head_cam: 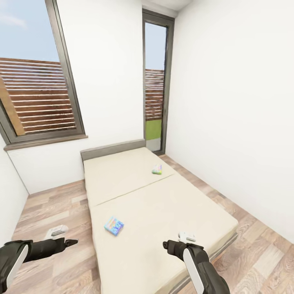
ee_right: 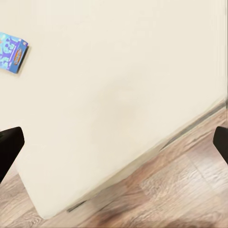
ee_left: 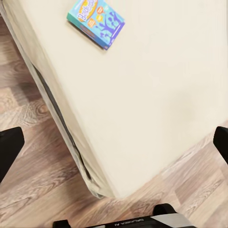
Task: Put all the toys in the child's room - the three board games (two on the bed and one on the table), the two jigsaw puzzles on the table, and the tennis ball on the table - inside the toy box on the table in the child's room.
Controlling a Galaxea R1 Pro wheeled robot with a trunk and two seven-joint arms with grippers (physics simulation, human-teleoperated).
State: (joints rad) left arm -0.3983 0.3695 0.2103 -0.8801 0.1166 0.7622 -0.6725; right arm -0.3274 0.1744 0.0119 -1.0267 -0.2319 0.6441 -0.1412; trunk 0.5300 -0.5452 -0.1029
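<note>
Ahead of me lies the bed, its beige mattress carrying a mostly blue board game near my end and a green-edged board game farther off, with my left gripper and right gripper both spread apart, empty.
</note>
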